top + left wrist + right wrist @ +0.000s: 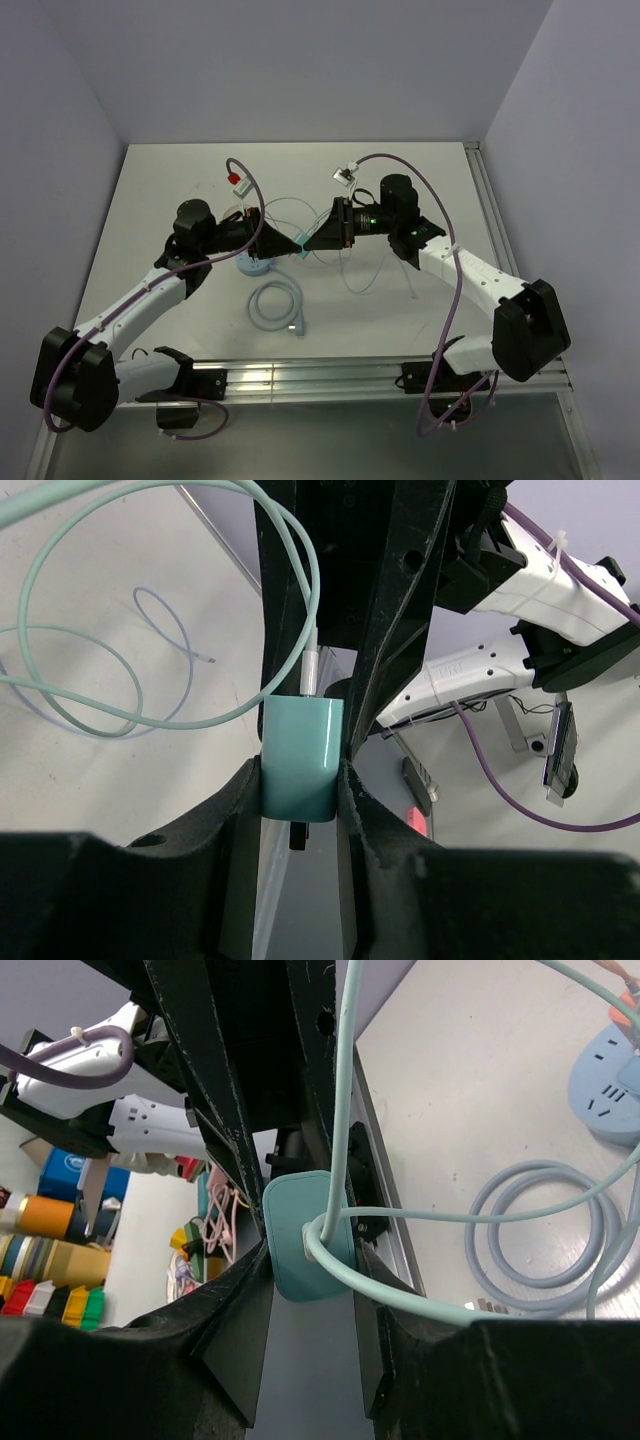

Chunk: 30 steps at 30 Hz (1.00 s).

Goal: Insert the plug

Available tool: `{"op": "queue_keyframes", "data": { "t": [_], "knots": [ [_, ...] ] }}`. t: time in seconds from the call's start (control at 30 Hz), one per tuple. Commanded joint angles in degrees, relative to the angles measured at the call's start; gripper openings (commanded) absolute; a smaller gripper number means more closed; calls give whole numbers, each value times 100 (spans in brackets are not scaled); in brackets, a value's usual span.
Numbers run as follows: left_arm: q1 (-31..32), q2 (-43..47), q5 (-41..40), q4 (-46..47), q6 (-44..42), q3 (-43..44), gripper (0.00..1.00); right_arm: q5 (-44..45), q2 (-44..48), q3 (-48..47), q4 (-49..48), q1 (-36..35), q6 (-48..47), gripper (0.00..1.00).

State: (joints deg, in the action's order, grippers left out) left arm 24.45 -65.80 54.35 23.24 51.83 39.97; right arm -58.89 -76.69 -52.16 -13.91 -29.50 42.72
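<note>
A grey coiled cable (277, 305) lies nearest on the table (150, 200), and a round blue socket (255, 266) sits just beyond it. Above the socket the two arms meet tip to tip. The left gripper (300, 780) clamps the teal plug (300, 755). The right gripper (310, 1260) is part open around the same plug, whose pale green cord (310, 590) loops away.

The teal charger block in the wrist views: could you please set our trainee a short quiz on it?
1. True or false: the teal plastic charger block lies loose on the table.
2. Its thin cable is: A teal, B red, C black.
3. Which wrist view shows the round pale-blue socket base?
Key: 1 false, the left gripper clamps it; 2 A; 3 right wrist.
</note>
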Motion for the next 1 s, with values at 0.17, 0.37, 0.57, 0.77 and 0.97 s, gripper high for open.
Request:
{"op": "queue_keyframes", "data": {
  "t": [0.17,0.37,0.57,0.77,0.97],
  "knots": [
    [51,225,322,418,20,-15,0,-96,-259,-189,-841,-74,333,45],
    [51,226,366,462,46,-24,0,-105,-373,-224,-1061,-74,483,46],
    [43,226,349,401,-15,-33,0,0,-391,-285,-991,-74,360,14],
    [-133,515,-984,-1144,-621,134,63,1203,-329,-917,651,-91,-641,0],
    [-230,1280,-3823,-3228,-1167,486,69,2477,-1163,-2455,1847,-100,-1371,0]
  ]
}}
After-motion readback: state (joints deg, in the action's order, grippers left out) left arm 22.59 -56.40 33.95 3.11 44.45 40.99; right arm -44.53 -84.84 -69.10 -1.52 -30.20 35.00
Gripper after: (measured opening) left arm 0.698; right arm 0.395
